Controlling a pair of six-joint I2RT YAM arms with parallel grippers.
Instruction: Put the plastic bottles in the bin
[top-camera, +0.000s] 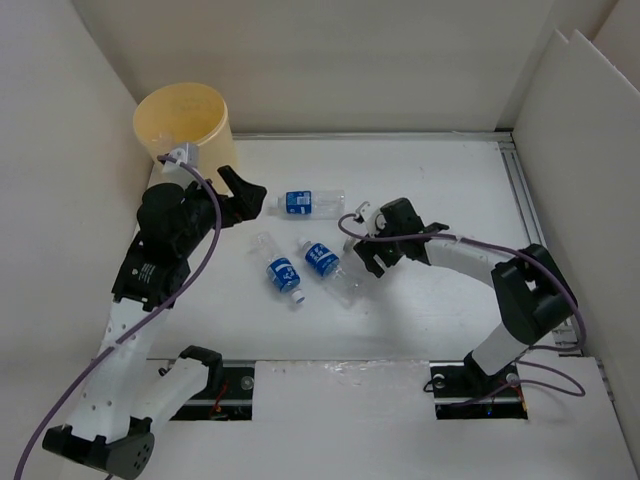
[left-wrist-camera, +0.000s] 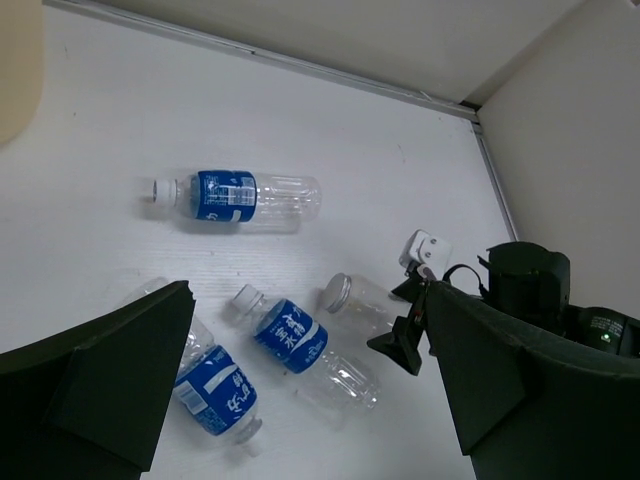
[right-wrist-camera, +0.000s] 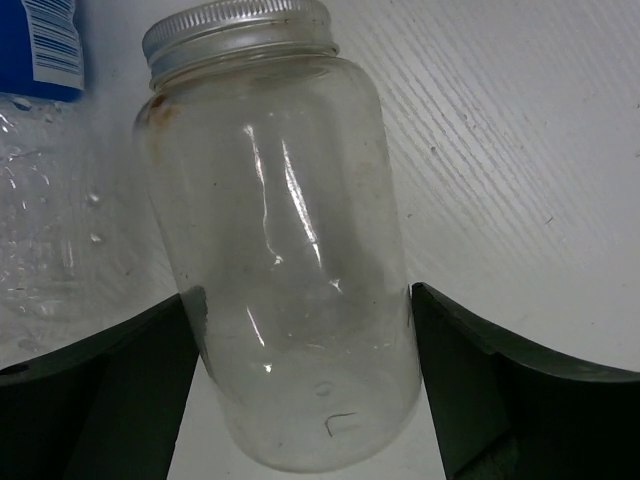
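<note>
Jaws of right gripper (right-wrist-camera: 300, 295) flank unlabelled clear silver-capped plastic bottle (right-wrist-camera: 285, 230) at frame centre, grip uncertain. Left gripper (top-camera: 248, 190) gapes empty beside pale yellow round plastic bin (top-camera: 205, 140), upper left. White writing on blue-labelled bottles (top-camera: 283, 270) unreadable.

Far blue-labelled bottle (left-wrist-camera: 240, 197) lies alone on table (left-wrist-camera: 100, 110). Middle bottle (left-wrist-camera: 290, 335) and near bottle (left-wrist-camera: 215, 390), both blue-labelled, show between spread left fingers (left-wrist-camera: 110, 380). Unlabelled bottle (left-wrist-camera: 366, 302) lies at right gripper (left-wrist-camera: 402, 325).

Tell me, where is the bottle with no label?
Top view, middle of the table: the bare bottle lies straddled by the right tool, beside a blue-label bottle.
</note>
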